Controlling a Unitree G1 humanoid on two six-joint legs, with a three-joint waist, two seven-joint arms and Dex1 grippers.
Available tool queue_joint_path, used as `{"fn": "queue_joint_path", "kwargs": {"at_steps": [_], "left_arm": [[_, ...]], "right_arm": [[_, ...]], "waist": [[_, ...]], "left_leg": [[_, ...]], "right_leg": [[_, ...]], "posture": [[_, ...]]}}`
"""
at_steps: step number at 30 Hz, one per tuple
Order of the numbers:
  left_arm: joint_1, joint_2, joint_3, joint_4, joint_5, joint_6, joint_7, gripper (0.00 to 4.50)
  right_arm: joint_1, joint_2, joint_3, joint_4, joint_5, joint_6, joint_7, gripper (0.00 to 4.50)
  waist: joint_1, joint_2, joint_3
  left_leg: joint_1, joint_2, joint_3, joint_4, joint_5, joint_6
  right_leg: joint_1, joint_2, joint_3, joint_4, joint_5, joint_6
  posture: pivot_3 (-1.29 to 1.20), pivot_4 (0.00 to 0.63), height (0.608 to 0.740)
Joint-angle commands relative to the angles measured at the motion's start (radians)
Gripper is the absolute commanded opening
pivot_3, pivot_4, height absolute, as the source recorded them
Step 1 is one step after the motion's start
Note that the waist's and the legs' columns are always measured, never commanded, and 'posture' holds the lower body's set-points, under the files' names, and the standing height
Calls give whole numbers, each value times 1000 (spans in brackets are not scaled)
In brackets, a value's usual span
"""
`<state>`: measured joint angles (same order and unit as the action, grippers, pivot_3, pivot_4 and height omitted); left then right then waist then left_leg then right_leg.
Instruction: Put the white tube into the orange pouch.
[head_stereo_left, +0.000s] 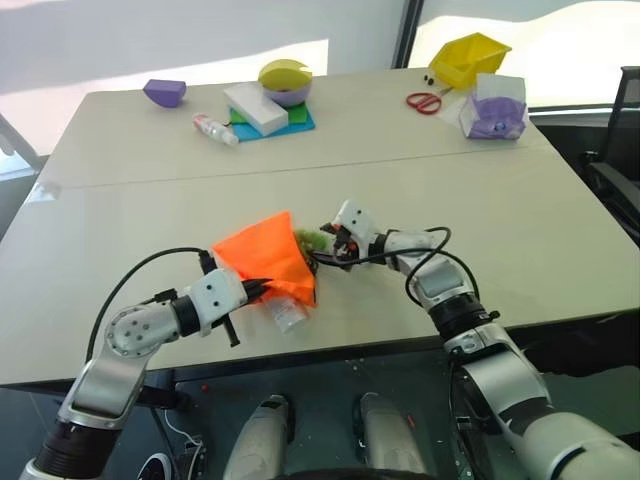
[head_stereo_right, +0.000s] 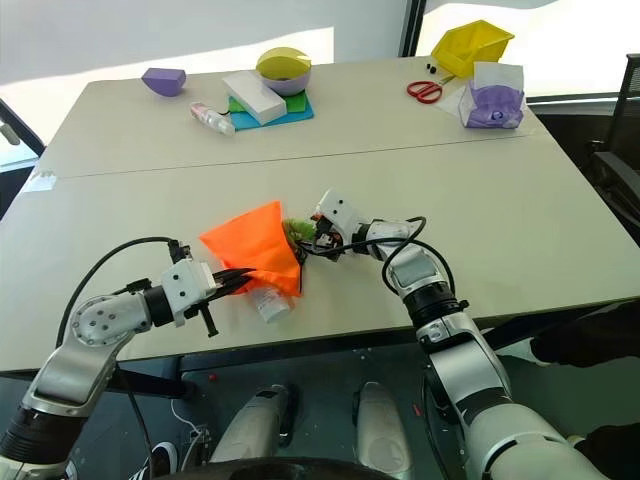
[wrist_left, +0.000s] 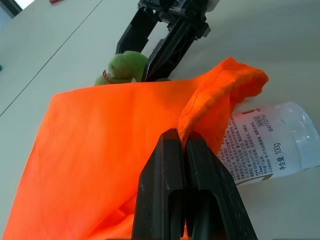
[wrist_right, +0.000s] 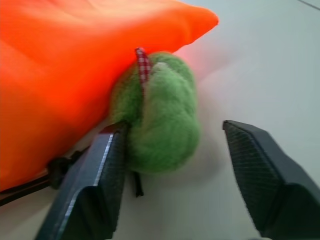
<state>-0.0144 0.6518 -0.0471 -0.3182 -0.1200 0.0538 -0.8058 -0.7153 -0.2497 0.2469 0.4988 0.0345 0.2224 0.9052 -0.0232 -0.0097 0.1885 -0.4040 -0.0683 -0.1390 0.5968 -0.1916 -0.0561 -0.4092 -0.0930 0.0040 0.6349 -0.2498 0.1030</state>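
Left wrist view: left claw (wrist_left: 184, 145) pinching the orange pouch (wrist_left: 115, 150).
The white tube (wrist_left: 272, 147) lies on the counter (head_stereo_left: 480, 200), partly under the pouch's edge. Right claw (wrist_right: 170, 165) is spread around a green fuzzy ball (wrist_right: 160, 120), one finger touching it.

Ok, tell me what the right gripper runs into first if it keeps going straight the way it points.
Most likely the green plush toy, which already sits between the right gripper's open fingers, against the orange pouch. The pouch would come right after.

White tube (wrist_left: 270, 145): black print reading "100g" and a sideways digit string, "6477250"; remaining small lines unreadable.
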Motion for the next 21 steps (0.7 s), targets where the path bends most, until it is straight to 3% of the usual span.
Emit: {"fn": "queue_joint_path", "kwargs": {"at_steps": [1, 3, 4, 15, 21], "left_arm": [[-12, 3, 8, -39, -11, -3, 1, 0], [-14, 3, 8, -39, -11, -4, 0, 0], [-13, 3, 8, -39, -11, -4, 0, 0], [-31, -15, 19, -25, -14, -2, 22, 0], [-43, -23, 14, -23, -25, 14, 14, 0]], "right_arm": [[12, -9, 18, -40, 0, 11, 30, 1135], [15, -14, 8, -54, 3, 20, 27, 107], [20, -23, 2, -72, 8, 29, 34, 40], [198, -119, -251, -359, 187, 208, -87, 40], [325, -127, -303, -529, 278, 304, -124, 40]], "waist": [[0, 0, 0], [1, 0, 0], [2, 0, 0], [9, 0, 0], [5, 0, 0]], "left_leg": [[0, 0, 0, 0, 0, 0], [0, 0, 0, 0, 0, 0], [0, 0, 0, 0, 0, 0], [-2, -1, 0, 0, 0, 0], [-2, 0, 1, 0, 0, 0]], "right_leg": [[0, 0, 0, 0, 0, 0], [0, 0, 0, 0, 0, 0], [0, 0, 0, 0, 0, 0], [0, -1, 0, -2, 0, 0], [0, -1, 1, -2, -1, 0]], "posture": [[0, 150, 740], [0, 150, 740], [0, 150, 740], [0, 150, 740], [0, 150, 740]]}}
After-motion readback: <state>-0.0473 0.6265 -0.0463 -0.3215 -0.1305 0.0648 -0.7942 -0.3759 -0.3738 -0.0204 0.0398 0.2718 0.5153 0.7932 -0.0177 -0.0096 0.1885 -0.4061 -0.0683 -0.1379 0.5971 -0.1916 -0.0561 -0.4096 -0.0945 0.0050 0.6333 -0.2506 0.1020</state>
